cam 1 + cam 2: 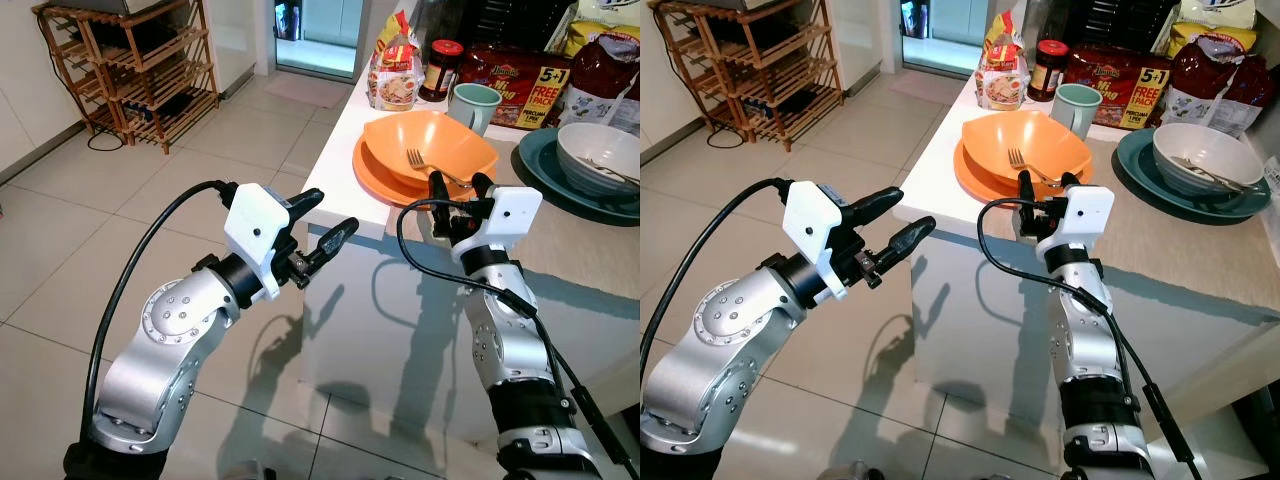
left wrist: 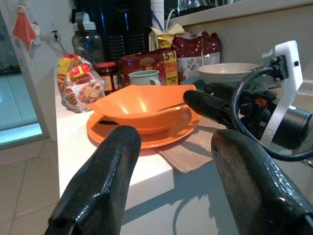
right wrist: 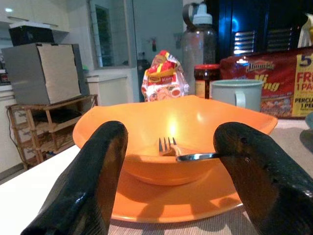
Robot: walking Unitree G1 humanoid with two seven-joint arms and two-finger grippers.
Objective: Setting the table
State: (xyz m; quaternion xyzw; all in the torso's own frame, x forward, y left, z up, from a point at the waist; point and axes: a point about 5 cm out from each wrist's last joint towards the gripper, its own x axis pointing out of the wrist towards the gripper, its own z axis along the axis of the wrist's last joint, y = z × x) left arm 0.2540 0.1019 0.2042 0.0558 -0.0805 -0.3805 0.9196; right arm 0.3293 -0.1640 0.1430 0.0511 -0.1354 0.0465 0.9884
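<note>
The floor (image 1: 200,170) was laid with large pale tiles, glossy enough to carry soft shadows. A wooden slatted rack (image 1: 130,70) stood against the white wall (image 1: 20,110) on the left, with a dark cable trailing onto the tiles beside it. At the far end a doorway (image 1: 318,35) opened to a brighter space, with a pinkish mat (image 1: 305,90) in front of it. A white desk (image 1: 340,165) ran along the right side, its front panel casting shade beneath.
</note>
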